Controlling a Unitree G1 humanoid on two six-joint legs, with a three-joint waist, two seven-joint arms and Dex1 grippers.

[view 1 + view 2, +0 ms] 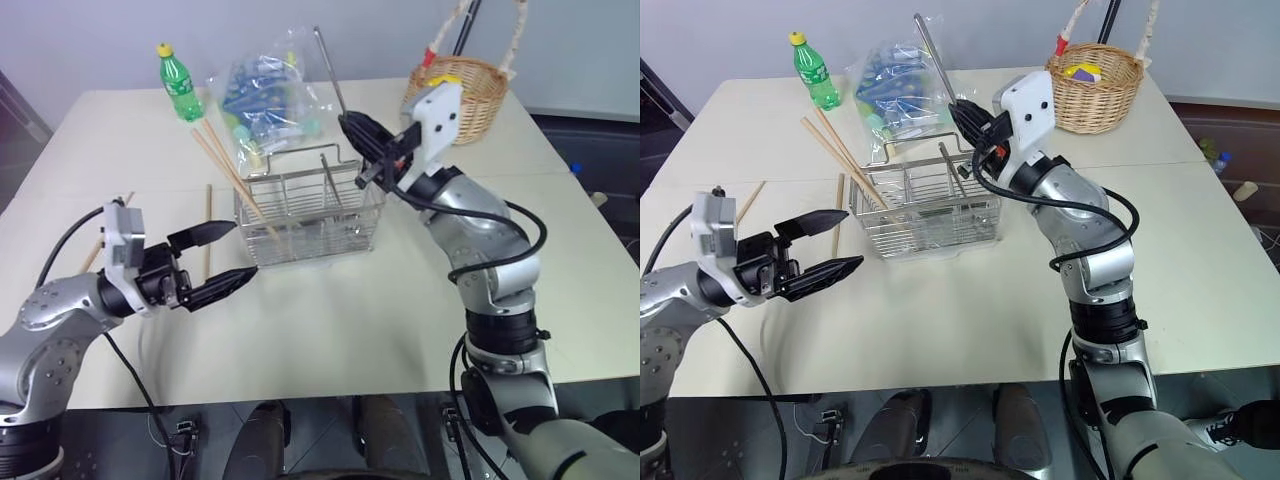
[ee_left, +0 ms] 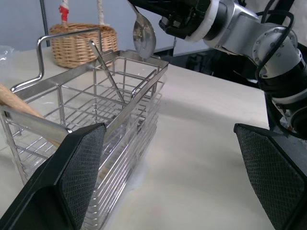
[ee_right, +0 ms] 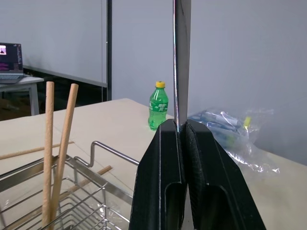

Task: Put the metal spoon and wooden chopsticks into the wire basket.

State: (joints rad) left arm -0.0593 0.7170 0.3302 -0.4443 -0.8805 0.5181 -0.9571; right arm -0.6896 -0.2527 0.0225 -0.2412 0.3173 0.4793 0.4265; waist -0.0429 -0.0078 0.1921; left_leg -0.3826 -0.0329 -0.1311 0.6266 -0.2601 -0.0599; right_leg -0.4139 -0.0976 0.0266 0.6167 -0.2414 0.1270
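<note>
The wire basket (image 1: 310,208) stands mid-table. Two wooden chopsticks (image 1: 228,170) lean in its left end, their tops sticking out toward the back left. One more chopstick (image 1: 208,235) lies flat on the table left of the basket, and another (image 1: 92,255) lies by my left wrist. My right gripper (image 1: 350,125) is shut on the metal spoon (image 1: 328,65) above the basket's right end, handle pointing up. The spoon's bowl (image 2: 144,38) hangs just over the basket's rim (image 2: 144,81). My left gripper (image 1: 243,248) stands open and empty, just front-left of the basket.
A green bottle (image 1: 179,82) and a clear plastic bag of items (image 1: 262,95) sit behind the wire basket. A round wicker basket (image 1: 462,95) with a tall handle stands at the back right.
</note>
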